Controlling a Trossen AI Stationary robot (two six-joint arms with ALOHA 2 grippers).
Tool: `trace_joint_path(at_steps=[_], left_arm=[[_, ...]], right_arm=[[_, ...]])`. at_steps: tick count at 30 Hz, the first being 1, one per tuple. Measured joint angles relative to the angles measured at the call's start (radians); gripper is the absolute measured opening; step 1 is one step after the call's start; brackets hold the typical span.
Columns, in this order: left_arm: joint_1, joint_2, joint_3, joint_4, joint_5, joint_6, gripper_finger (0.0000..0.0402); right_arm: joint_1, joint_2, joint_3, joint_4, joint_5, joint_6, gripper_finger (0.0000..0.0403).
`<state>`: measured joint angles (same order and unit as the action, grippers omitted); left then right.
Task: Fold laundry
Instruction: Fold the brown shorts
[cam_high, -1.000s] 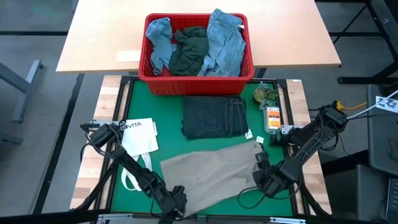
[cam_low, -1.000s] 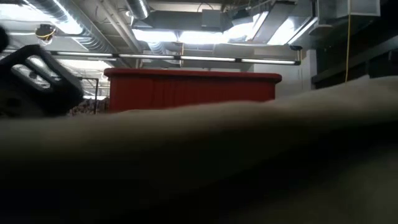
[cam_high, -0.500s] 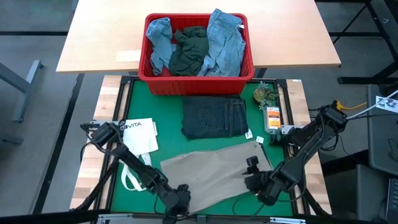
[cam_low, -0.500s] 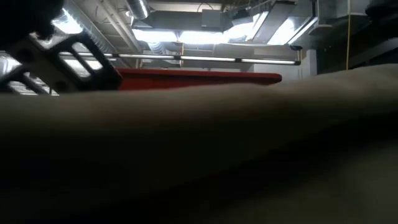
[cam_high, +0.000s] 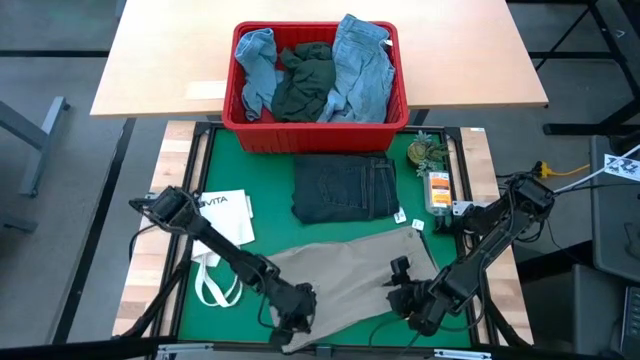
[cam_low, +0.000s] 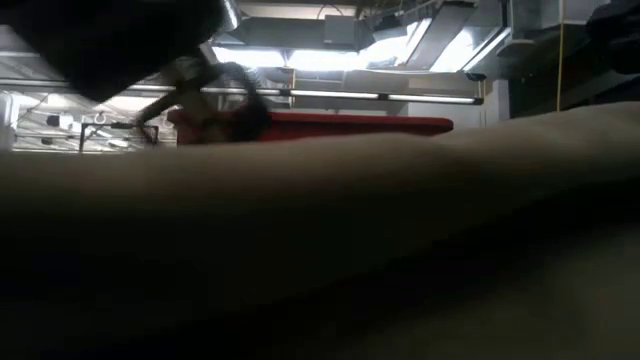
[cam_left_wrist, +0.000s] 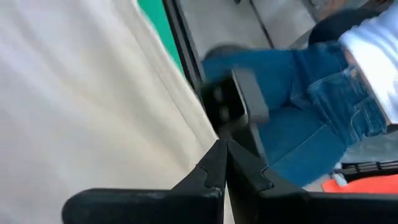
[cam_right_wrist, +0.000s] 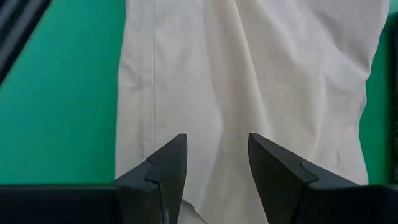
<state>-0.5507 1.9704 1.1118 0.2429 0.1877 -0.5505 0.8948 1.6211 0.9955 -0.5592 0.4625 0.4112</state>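
Left gripper (cam_high: 292, 312): at the table's near edge, fingers pressed together on the near hem of the beige trousers (cam_high: 345, 275).
Right gripper (cam_right_wrist: 213, 163): over the trousers' near right part, fingers parted, gripping nothing.
Beige trousers: spread flat across the green mat (cam_high: 222, 170), near half.
Folded dark jeans (cam_high: 345, 188): mat centre.

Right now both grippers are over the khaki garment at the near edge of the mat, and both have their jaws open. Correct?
Not quite. The left gripper is shut at the edge of the khaki garment, as the left wrist view shows. Only the right gripper is open, poised over the cloth in the right wrist view.
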Motion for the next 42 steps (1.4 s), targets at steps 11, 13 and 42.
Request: trace_joint_path(at_steps=[11,13,42], left_arm=[[0.221,-0.048,0.0,-0.087,-0.088,0.164,0.0001],[0.245,-0.048,0.0,-0.151,-0.136,0.189,0.0001],[0.311,-0.083,0.0,-0.457,-0.339,0.273,0.0001]], right_arm=[[0.002,0.0,0.0,0.122,0.007,0.003,0.017],[0.002,0.0,-0.01,0.146,-0.002,0.003,0.017],[0.002,0.106,-0.005,0.228,-0.41,0.004,0.017]])
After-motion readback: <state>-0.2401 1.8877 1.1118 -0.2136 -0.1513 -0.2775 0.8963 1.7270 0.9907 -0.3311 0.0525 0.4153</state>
